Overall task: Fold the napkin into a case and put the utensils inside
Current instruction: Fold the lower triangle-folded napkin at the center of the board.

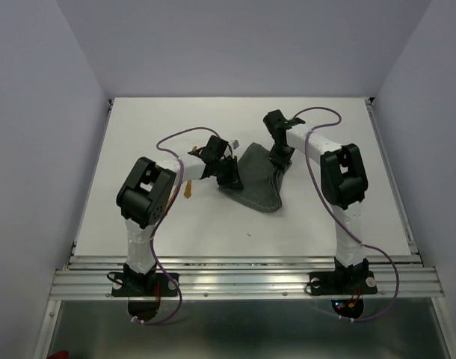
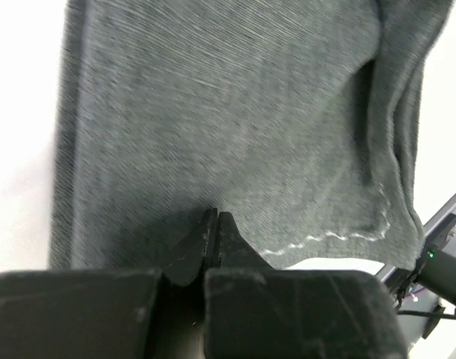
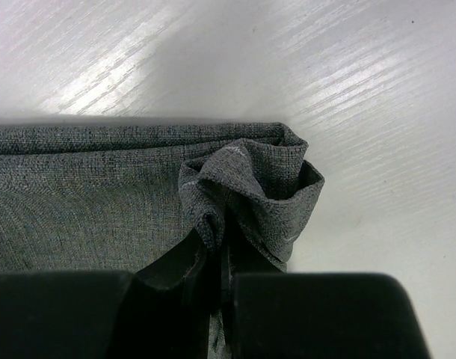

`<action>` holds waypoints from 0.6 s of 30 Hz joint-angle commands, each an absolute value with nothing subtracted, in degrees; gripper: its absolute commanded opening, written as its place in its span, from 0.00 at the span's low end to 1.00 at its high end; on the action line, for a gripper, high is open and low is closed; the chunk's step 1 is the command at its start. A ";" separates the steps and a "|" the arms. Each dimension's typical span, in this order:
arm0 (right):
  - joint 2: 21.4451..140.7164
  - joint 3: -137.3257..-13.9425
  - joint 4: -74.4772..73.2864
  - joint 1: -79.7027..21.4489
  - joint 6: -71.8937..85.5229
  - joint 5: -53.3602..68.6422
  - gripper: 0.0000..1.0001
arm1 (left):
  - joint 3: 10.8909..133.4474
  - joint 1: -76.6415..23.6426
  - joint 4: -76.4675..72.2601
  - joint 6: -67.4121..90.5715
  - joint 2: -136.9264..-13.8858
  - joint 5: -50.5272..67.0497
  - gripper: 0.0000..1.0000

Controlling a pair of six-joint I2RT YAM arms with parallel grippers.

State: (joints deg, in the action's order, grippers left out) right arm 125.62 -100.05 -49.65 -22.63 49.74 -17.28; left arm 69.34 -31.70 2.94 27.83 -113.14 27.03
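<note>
Grey napkin (image 1: 258, 185), pinched in my right jaws, is partly folded; utensils (image 1: 188, 191) lie outside, left.

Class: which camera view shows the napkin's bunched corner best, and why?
The right wrist view: the bunched corner is close and sharp, pinched in the right gripper. The top external view shows it tiny, mostly hidden under that gripper. The left wrist view shows flat napkin, not clearly that corner.
</note>
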 commanded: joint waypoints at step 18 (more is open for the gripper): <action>132.98 -103.01 -53.09 -23.29 52.91 -19.60 0.01 | 68.91 -45.00 -5.09 37.95 -103.80 24.35 0.80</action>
State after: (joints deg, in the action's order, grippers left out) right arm 128.20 -104.20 -53.71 -22.98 51.40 -18.37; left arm 69.38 -44.66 0.25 33.08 -103.81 25.78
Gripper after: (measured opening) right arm 0.091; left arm 0.794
